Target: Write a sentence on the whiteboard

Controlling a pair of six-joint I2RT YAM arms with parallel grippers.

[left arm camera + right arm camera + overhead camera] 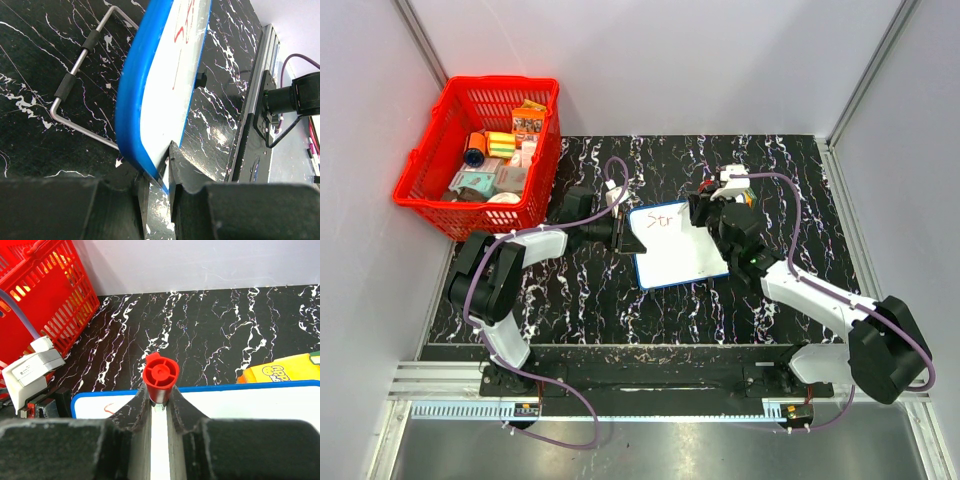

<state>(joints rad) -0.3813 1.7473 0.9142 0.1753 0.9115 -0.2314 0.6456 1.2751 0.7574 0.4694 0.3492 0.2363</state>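
The tabletop is glossy black with white marble veining. At its centre stands the whiteboard, a flat, smooth white rectangle with a thin blue frame and rounded corners, turned slightly off square. The sentence amounts to a few thin, scrawled red strokes near the board's 12 o'clock edge, reading roughly "Str". The left gripper is clamped on the blue frame at the board's 9 o'clock side, its dark fingers pinching the rim. The right gripper stands over the 1 o'clock corner, closed around a red marker with a round, ridged end; I cannot tell whether the tip touches the board. Behind the board, propping it up, is a bent wire bracket with black sleeves. An orange-and-yellow pack sits just past the board's far edge. At 10 o'clock is a red plastic lattice basket holding small boxes and tubs.
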